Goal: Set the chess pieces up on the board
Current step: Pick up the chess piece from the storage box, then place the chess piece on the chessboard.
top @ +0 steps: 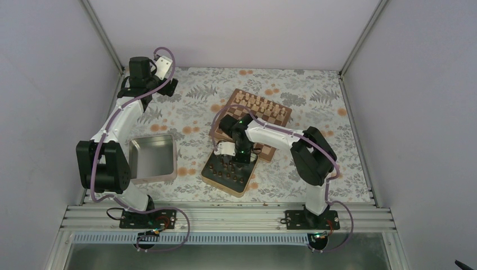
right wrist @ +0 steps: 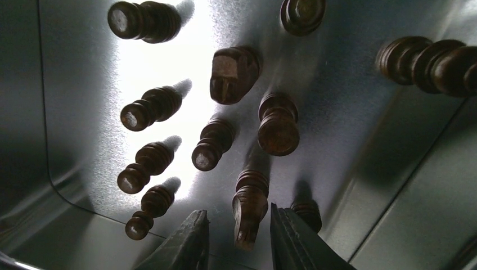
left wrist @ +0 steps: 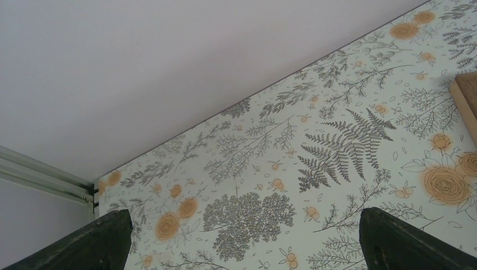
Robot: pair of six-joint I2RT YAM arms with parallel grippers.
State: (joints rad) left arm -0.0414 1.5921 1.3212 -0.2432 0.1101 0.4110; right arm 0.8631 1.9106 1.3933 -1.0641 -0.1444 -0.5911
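Several dark brown chess pieces [right wrist: 214,143] stand inside a metal tin [right wrist: 360,129]. My right gripper [right wrist: 236,216] reaches down into that tin [top: 209,176] just in front of the board [top: 279,118]. Its jaws straddle one dark piece [right wrist: 249,205], with a gap still showing on the left side, so it is open. From above, the right gripper [top: 228,159] hides part of the tin's contents. Pale pieces [top: 260,104] line the board's far rows. My left gripper [left wrist: 244,247] hangs wide open and empty over the flowered cloth at the back left, with the board's corner [left wrist: 467,101] at its right.
An empty square metal tin [top: 138,169] lies left of the tin with the pieces, beside the left arm's elbow [top: 104,166]. White walls close in the table on three sides. The flowered cloth [top: 191,107] covers the tabletop.
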